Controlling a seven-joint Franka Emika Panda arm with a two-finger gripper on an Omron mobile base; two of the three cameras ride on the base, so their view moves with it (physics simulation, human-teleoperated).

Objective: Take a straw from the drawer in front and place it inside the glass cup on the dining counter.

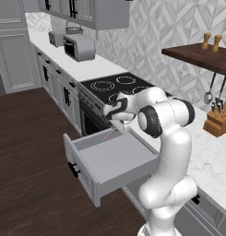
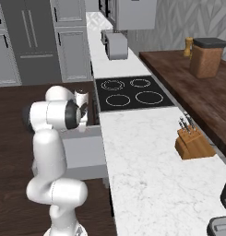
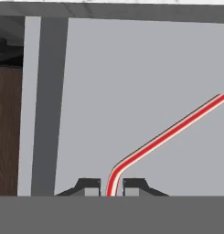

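- Over the open drawer (image 1: 112,159), the end effector (image 3: 111,187) is clamped narrow on the straw (image 3: 170,132), pinching it near the bend between both fingertips (image 3: 89,186).
- Straw's long leg slants away across the grey drawer floor; whether its far end touches the floor cannot be told.
- Grip near the bend probably leaves the long leg free to drop into a cup.
- Drawer stands pulled out beside the stove (image 1: 116,86), giving the arm access from above.
- Judgement: straw secured; lift and carry to the cup not yet done.
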